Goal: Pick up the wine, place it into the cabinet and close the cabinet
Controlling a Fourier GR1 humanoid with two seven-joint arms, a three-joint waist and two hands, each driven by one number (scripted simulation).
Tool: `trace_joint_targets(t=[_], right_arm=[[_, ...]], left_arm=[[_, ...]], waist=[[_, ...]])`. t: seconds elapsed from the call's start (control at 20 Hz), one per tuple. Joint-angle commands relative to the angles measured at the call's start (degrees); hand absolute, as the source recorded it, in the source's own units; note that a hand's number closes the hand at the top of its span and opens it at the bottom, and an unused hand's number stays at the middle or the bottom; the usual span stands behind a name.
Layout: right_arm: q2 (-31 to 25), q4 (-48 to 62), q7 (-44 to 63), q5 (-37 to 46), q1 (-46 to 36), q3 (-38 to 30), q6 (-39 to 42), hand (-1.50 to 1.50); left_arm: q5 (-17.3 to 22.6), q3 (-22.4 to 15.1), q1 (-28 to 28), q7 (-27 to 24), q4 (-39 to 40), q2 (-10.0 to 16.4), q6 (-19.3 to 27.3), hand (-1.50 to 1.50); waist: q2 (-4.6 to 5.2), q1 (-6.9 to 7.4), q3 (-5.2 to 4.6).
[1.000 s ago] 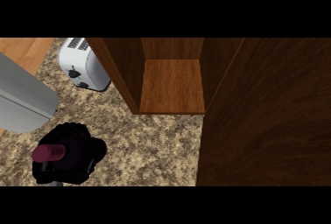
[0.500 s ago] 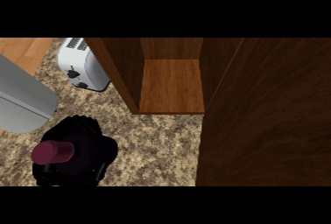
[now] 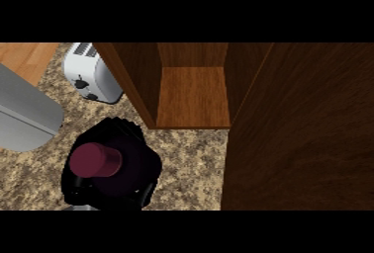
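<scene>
Left hand [image 3: 124, 184] is curled round the wine [image 3: 95, 160], low left in the head view, over the speckled counter [image 3: 191, 168]. Only the bottle's maroon cap and dark purple shoulder show and the label is out of sight. Bottle is outside the cabinet [image 3: 194, 96], near its front left corner. Cabinet door [image 3: 300, 128] stands open at right. White toaster [image 3: 91, 74] is just left of the cabinet, with no readable writing.

Even, flat light — cabinet shelf [image 3: 191, 96] brighter, door [image 3: 300, 128] at right dark, counter [image 3: 191, 158] mid-toned.

Single head view, steeply down, close over counter [image 3: 191, 165], cabinet [image 3: 194, 96].
</scene>
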Motion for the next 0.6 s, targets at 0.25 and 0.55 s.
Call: trace_joint_targets(t=[0.25, 0.55], right_arm=[[0.8, -7.9, 4.6, -3.8, 2.1, 0.9, -1.3, -1.50], [2.2, -6.0, -1.5, -2.5, 5.9, 0.9, 0.8, -1.50]], left_arm=[[-0.6, -13.2, -15.1, 7.7, 3.4, -0.1, 20.9, 1.50], [-2.8, -15.5, -22.0, 8.7, 7.6, -0.1, 29.7, 1.50]], waist=[[0.00, -0.53, -0.02], [0.04, -0.30, 0.01]])
